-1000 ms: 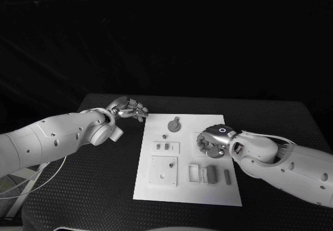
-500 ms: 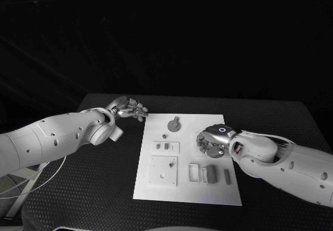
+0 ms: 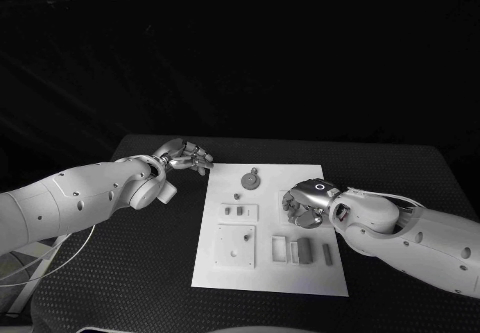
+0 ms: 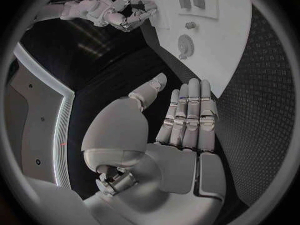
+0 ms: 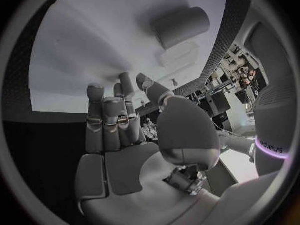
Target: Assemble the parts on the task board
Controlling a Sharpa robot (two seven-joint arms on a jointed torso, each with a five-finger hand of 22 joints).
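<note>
Wrist views showed both hands empty: left hand [image 4: 181, 120] fingers straight together, right hand [image 5: 119, 130] spread above board [image 3: 300, 277]

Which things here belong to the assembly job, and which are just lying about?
Job:
task board
round grey part
grey upright parts
square plate
right hand over the board
left hand beside the board's far corner

Lying about:
black table

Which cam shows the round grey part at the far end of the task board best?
Head view: the round grey part lies unobstructed on the task board. Left wrist view shows it somewhat larger but warped. Right wrist view: cannot tell.
</note>
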